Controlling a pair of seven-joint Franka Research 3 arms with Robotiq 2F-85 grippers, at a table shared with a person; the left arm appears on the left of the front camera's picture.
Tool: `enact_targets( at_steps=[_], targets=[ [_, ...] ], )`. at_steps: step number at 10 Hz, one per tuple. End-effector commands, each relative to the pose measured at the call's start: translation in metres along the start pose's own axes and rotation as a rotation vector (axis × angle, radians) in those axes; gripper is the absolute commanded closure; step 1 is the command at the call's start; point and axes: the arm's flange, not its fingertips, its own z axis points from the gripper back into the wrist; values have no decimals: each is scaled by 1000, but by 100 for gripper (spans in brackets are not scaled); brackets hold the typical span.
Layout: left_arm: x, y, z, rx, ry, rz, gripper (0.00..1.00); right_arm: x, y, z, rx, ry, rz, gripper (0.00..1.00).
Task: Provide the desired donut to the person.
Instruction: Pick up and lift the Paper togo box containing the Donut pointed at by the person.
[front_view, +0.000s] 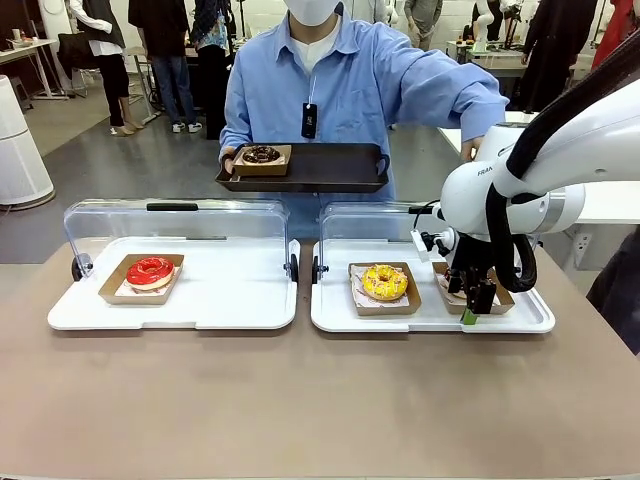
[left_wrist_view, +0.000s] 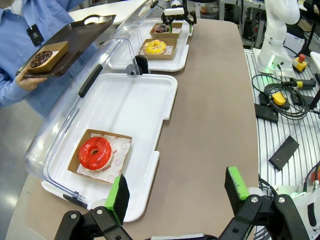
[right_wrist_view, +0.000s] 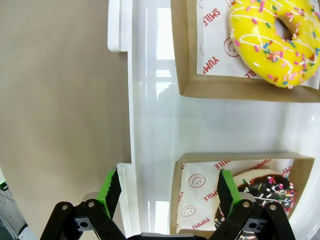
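The person (front_view: 340, 90) stands across the table and holds a dark tray (front_view: 330, 170) carrying a chocolate donut (front_view: 261, 155) in a cardboard box. A red donut (front_view: 150, 271) sits on the left white tray (front_view: 230, 300). On the right white tray (front_view: 340, 310) lie a yellow sprinkled donut (front_view: 384, 282) and a chocolate sprinkled donut (right_wrist_view: 265, 192) in its box (right_wrist_view: 235, 159). My right gripper (front_view: 470, 312) hangs open over that box's near edge, its fingers (right_wrist_view: 225, 187) straddling the cardboard wall. My left gripper (left_wrist_view: 175, 195) is open above the table beside the red donut (left_wrist_view: 95, 152), holding nothing.
Both white trays have clear lids (front_view: 175, 215) hinged open at the back. Bare brown table (front_view: 300, 400) stretches in front of the trays. Cables and control boxes (left_wrist_view: 280, 100) lie on a side surface past the table edge.
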Motion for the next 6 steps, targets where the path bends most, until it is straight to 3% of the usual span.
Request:
enact_targets(
  at_steps=[1,3,6],
  targets=[
    [1,0,1,11,-6,13,0,2,-6,0,17,-2,-11,0],
    [1,0,1,11,-6,13,0,1,-6,-2,22,0,-9,21],
    [1,0,1,11,-6,13,0,-1,-6,-7,25,-4,-8,71]
  ],
)
